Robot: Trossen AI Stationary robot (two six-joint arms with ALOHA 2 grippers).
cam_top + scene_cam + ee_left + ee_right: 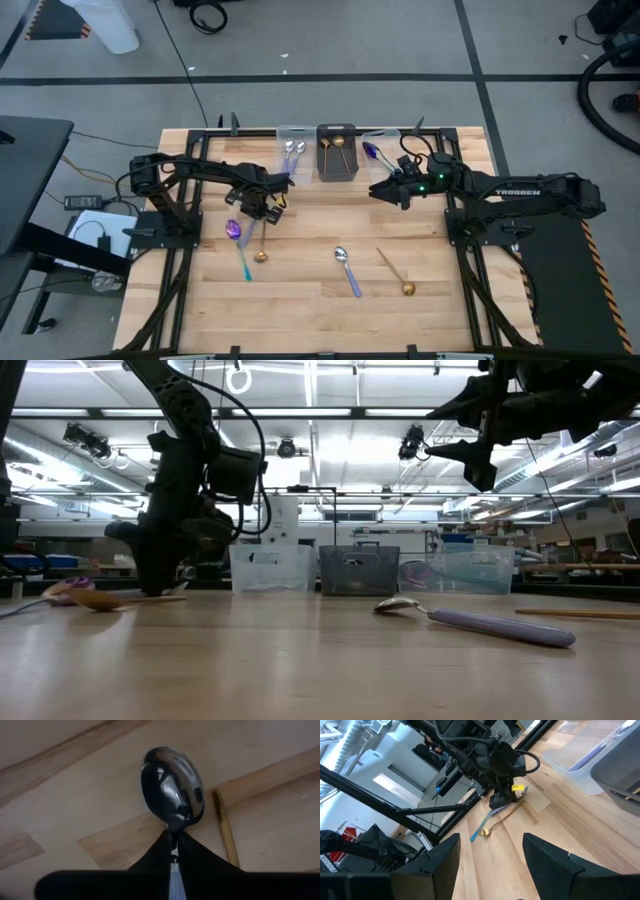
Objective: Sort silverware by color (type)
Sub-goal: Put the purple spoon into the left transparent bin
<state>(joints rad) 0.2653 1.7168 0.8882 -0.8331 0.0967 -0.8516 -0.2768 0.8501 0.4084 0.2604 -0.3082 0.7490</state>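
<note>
My left tool (262, 212) is pinched on the neck of a silver spoon (172, 787) low over the counter (300, 290), so next I must carry it to the right bin (378, 148), while the right tool (385, 192) waits wide there.

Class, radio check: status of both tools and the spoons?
Left tool shut on silver spoon, at table. Right tool open, raised near bins. Four spoons loose; gold spoon lies beside the grip.
</note>
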